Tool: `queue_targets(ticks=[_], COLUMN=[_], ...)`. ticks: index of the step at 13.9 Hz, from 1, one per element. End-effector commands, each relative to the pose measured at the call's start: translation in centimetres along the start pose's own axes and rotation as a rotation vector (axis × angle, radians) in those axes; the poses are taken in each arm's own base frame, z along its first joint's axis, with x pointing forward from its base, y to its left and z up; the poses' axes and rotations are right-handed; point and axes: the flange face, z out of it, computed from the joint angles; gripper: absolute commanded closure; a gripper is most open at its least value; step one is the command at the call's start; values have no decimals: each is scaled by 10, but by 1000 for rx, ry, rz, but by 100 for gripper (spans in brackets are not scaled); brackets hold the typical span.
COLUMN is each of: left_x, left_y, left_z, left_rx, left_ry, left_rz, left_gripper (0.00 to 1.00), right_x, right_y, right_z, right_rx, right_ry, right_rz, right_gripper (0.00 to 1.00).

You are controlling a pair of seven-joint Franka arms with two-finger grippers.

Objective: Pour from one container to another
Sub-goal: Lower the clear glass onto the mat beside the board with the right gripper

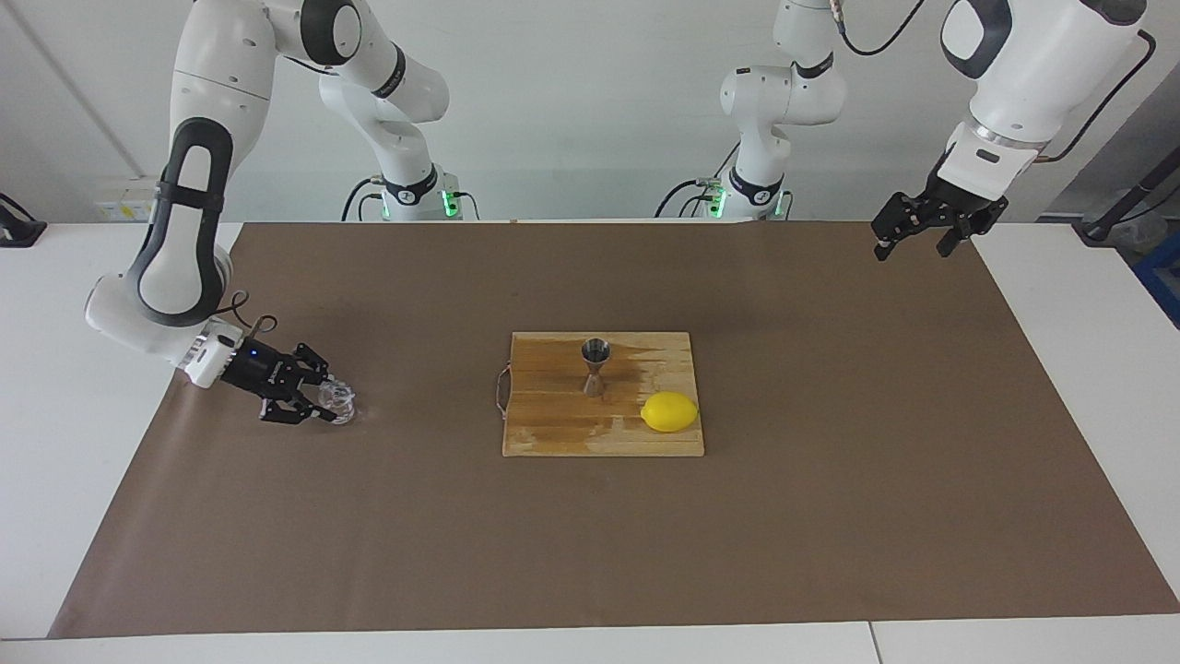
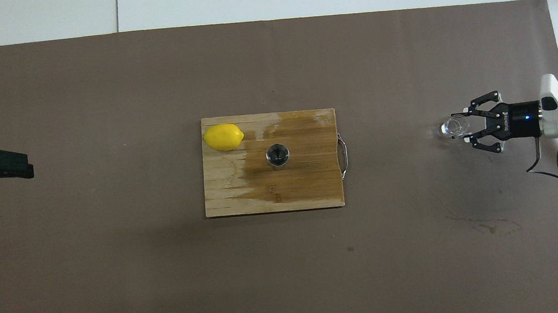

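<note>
**A:** Starting with the glass cup (image 1: 338, 398): gripped by the right pincer (image 1: 324, 402), fingertips closed on its sides. Sits low at the right arm's end of the tabletop (image 1: 55, 443), over the brown mat (image 1: 830, 516). Cannot tell whether resting on the mat or just off it.

**B:** Agreed. Seems upright, going by the round rim in the overhead view. Cannot tell whether anything is inside. Biggest worry?

**A:** Probably slipping. Smooth, faceted glass, small, pinched between two thin fingertips. Could twist or drop out on a quick swing toward the middle.

**B:** And a long way to carry: well apart from the jigger (image 1: 595, 366), standing upright on the cutting board (image 1: 553, 435) at the centre of the tabletop. Any tilt during the carry likely means spilling onto the mat.

**A:** Then the pour itself. Tiny steel mouth, narrow waist, small foot. Easy to miss, easy to knock over with the cup's lip or a fingertip if brought in too low.

**B:** Already dark and wet-looking around the jigger's foot on the board, so possibly slick there too.

**A:** Worth noting the lemon (image 1: 669, 411): on the same board, nearer the left arm's end and a little farther from the robots than the jigger, close to it but not touching. Probably clear of an approach from the right arm's end.

**B:** And the left pincer (image 1: 908, 242)?

**A:** Waiting, raised over the left arm's end of the mat, fingers apart, holding nothing. No help in steadying the jigger from there.
</note>
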Motion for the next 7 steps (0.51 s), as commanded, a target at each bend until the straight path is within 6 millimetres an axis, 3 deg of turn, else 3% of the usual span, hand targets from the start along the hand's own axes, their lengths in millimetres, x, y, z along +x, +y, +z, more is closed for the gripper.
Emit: queue_targets(ticks=[1,7], left_x=[-8,-8], left_y=[-2,-2], left_z=[0,0], left_rx=[18,18], left_ry=[-6,-6], left_rz=[-10,-10], left_gripper=[0,0], right_x=[-5,-19], right_y=[-3,-8], right_z=[-4,-2], right_rx=[-22,-40], right_ry=[32,88], right_rz=[8,58], right_gripper=[79,79])
